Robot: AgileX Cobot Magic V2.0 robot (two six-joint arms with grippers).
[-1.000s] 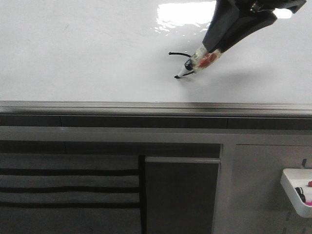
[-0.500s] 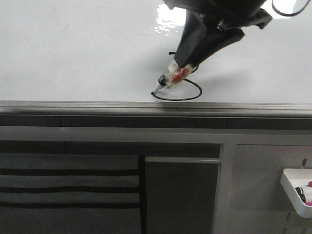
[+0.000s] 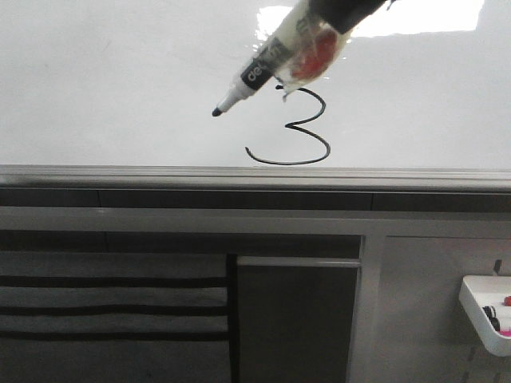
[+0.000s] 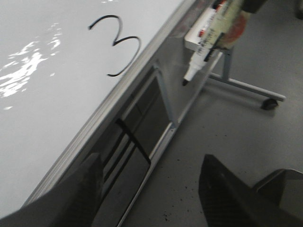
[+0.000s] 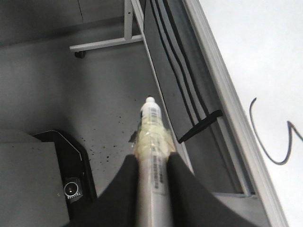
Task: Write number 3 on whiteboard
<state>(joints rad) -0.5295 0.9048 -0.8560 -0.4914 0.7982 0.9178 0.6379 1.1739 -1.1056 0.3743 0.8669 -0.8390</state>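
The number 3 [image 3: 297, 128] stands in thin black line on the whiteboard [image 3: 120, 80], just above its grey edge strip [image 3: 239, 177]. It also shows in the left wrist view [image 4: 118, 45], and part of it in the right wrist view [image 5: 265, 137]. My right gripper [image 5: 152, 161] is shut on a black-tipped marker [image 3: 263, 68] wrapped in yellowish tape. In the front view the marker's tip [image 3: 216, 112] hangs clear of the board, up and left of the 3's tail. My left gripper [image 4: 151, 161] is open and empty, beside the board's edge and over the floor.
A small white tray [image 3: 487, 311] with markers hangs at the lower right, below the board. Under the board are dark panels [image 3: 295, 319] and a wheeled metal stand [image 4: 246, 85]. Bright light glares on the board's top [image 3: 415, 16].
The marker drew the 3's lower loop and tail, then lifted off the board and moved up and left. The 3 now shows whole.
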